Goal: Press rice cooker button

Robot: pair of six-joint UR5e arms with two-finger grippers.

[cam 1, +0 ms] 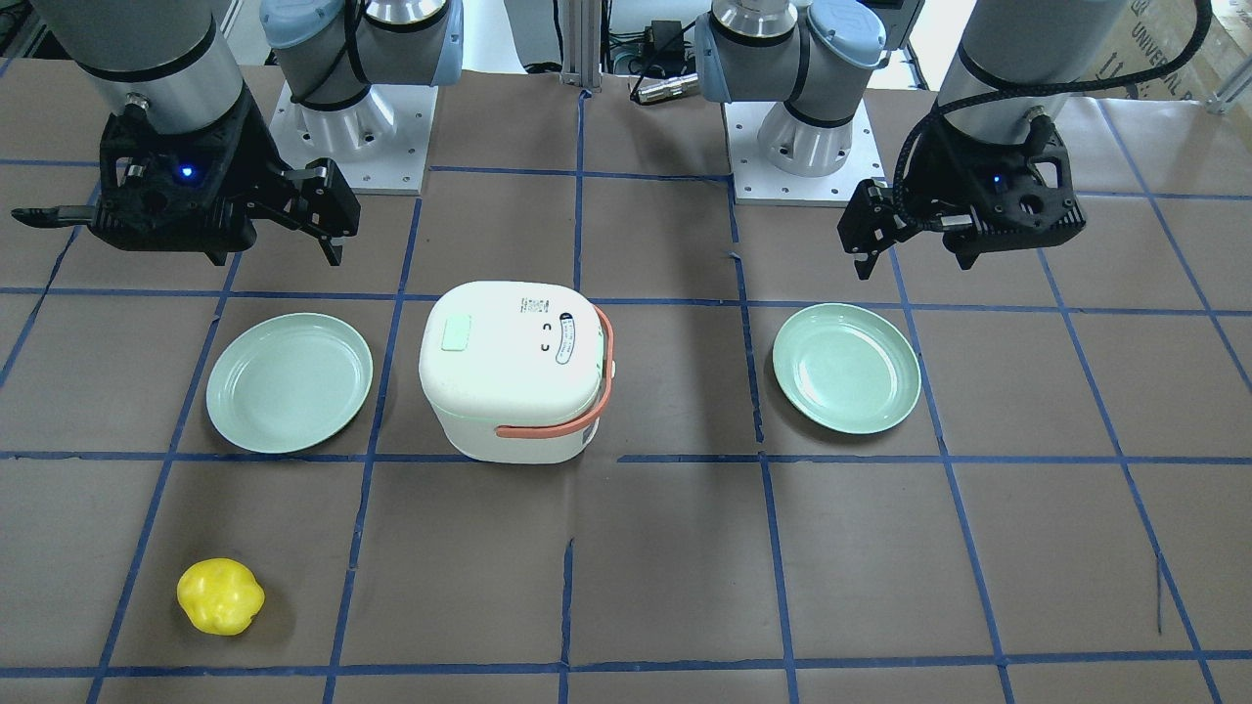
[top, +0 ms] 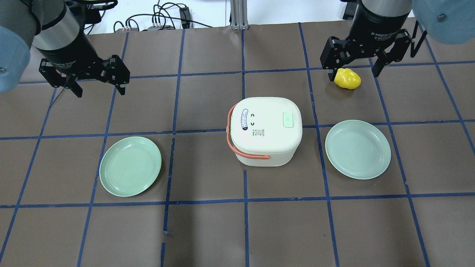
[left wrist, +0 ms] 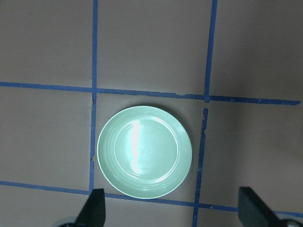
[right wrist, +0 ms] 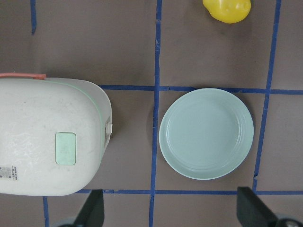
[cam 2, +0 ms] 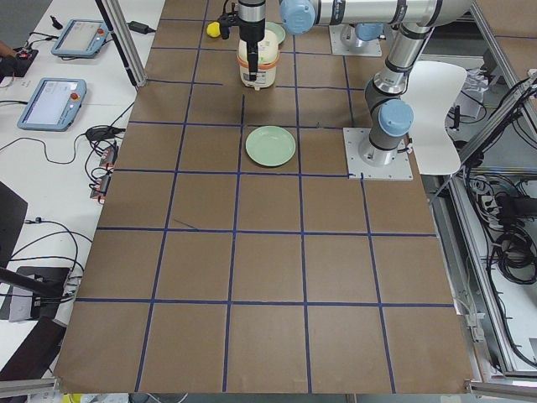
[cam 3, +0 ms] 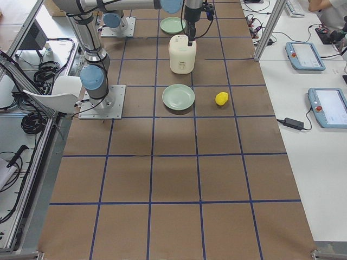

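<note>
Front: rice cooker [cam 1: 509, 372] mid-table, lid shut, button [cam 1: 457, 332] on top, untouched.
Overhead: left gripper [top: 100, 92] and right gripper [top: 352, 76] raised, fingers spread.
Right wrist: yellow toy [right wrist: 227, 9] on table toward operator edge, outside right plate [right wrist: 206, 134].
Left wrist: left plate [left wrist: 144, 151] below.

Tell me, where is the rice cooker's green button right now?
In the overhead view, the green button sits atop the rice cooker mid-table, toward its right side, nearest the right plate, opposite the orange handle.
</note>
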